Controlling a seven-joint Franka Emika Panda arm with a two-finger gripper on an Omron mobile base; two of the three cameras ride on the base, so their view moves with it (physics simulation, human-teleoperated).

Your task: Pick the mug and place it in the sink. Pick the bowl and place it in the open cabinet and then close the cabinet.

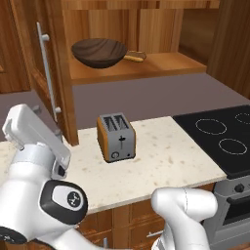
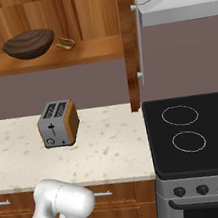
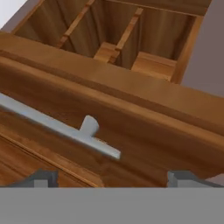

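The bowl (image 1: pixel 99 52) is seen resting on the lower shelf of the open cabinet (image 1: pixel 161 63) — wide, dark brown, grain showing, sitting upright towards the shelf's left half in the right base view. Just beside it, on its right in both base views, a small loop-shaped tan object (image 1: pixel 135 57) is lying on the same shelf; what it is cannot be told. The cabinet door (image 1: pixel 46 73) is swung out on the left of the left base view, its long silver bar handle (image 1: pixel 47 73) running vertically, and in the right base view the other door (image 2: pixel 130 41) is seen edge-on at the right end of the shelf. Below, on the speckled desk (image 1: pixel 161 161), a silver toaster (image 1: pixel 116 137) with orange sides is standing well under the shelf, and a black cooktop (image 1: pixel 222 134) adjoins the desk on the right. In the hand view the hand (image 3: pixel 113 178) is held released — its two dark fingertips (image 3: pixel 41 178) are spread wide apart with nothing between them — close against a wooden door panel, with the bar handle crossing just above the tips and the cabinet's inner dividers visible beyond.
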